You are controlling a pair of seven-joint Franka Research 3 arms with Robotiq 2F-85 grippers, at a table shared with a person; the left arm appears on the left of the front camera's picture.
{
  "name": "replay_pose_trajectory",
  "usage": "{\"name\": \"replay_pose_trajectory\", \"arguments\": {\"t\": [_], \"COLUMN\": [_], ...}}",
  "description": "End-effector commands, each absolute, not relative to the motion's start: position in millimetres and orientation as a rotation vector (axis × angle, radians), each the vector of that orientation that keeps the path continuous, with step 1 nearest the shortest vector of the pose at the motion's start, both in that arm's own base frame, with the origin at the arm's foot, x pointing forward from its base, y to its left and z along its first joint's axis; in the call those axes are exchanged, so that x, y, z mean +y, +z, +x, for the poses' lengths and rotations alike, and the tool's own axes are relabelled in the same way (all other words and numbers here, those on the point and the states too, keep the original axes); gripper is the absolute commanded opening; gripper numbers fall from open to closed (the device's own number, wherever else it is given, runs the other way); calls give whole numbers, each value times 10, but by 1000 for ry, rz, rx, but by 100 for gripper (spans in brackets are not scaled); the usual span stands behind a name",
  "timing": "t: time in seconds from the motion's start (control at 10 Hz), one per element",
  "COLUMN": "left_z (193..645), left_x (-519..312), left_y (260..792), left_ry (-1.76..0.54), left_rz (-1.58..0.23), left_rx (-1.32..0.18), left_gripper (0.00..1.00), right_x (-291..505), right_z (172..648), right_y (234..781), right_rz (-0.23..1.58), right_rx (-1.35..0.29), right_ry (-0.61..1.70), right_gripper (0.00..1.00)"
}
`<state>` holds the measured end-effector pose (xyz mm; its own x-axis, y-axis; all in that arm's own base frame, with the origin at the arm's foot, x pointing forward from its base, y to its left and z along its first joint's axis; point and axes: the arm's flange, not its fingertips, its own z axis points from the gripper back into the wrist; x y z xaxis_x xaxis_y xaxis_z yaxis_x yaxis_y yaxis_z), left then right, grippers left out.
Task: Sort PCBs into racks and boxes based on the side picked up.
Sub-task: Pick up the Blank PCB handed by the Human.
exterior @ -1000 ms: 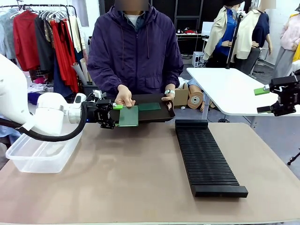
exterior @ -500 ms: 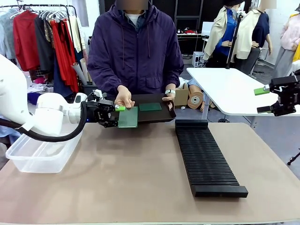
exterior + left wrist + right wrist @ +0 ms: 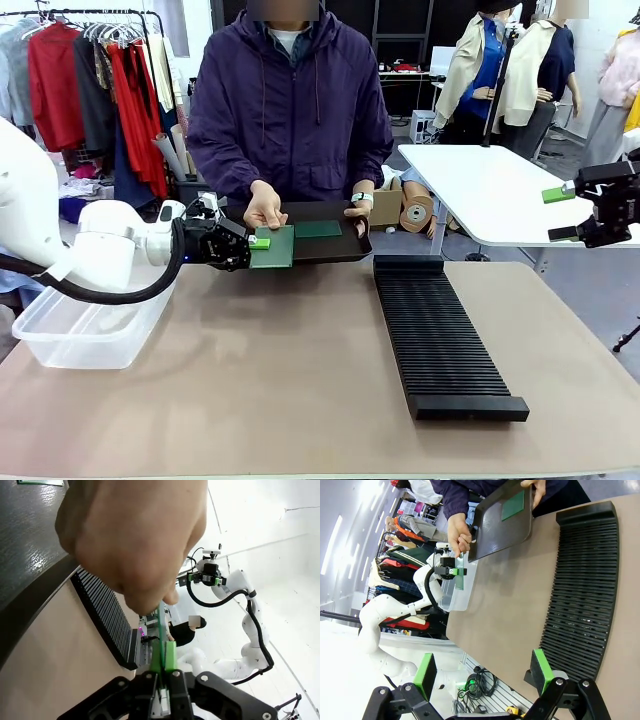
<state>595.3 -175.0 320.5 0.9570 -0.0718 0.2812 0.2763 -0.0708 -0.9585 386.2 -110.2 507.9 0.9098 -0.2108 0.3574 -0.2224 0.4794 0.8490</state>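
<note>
Pinch of left gripper (image 3: 256, 243) on overhanging PCB (image 3: 276, 248) edge; tray (image 3: 338, 246) held out by person (image 3: 290, 110) for reach. Right gripper (image 3: 562, 214) spread, parked aside.

The bench (image 3: 250, 380) top is a smooth, matt tan sheet with no glare. The rack (image 3: 440, 340) looks like dull black plastic, finely ribbed. The tub (image 3: 80, 335) is clear plastic, glossy along its rim. Up close, the black tray (image 3: 30, 540) has a grained texture that catches the light. The PCB (image 3: 273, 248) is a flat green board with a satin face. The left tool (image 3: 258, 243) has a matt black body and bright green pads. The white arm shell (image 3: 110, 245) is smooth and shiny. The person's purple jacket (image 3: 290, 100) is cloth with a soft sheen.
</note>
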Motion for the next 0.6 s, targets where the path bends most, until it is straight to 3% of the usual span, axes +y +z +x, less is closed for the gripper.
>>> {"name": "replay_pose_trajectory", "arguments": {"t": [0.0, 0.5], "left_z": [5999, 5955], "left_x": [-1715, -1739], "left_y": [3242, 3213], "left_ry": [-299, -290], "left_rz": [-1633, -1623], "left_rx": [-150, -159], "left_gripper": [0, 0], "right_x": [-1095, -1095], "right_z": [3862, 3862], "right_y": [5101, 5101], "right_rz": [1092, 1092], "right_rx": [-453, -453], "right_ry": [4, 4], "right_gripper": [100, 100]}}
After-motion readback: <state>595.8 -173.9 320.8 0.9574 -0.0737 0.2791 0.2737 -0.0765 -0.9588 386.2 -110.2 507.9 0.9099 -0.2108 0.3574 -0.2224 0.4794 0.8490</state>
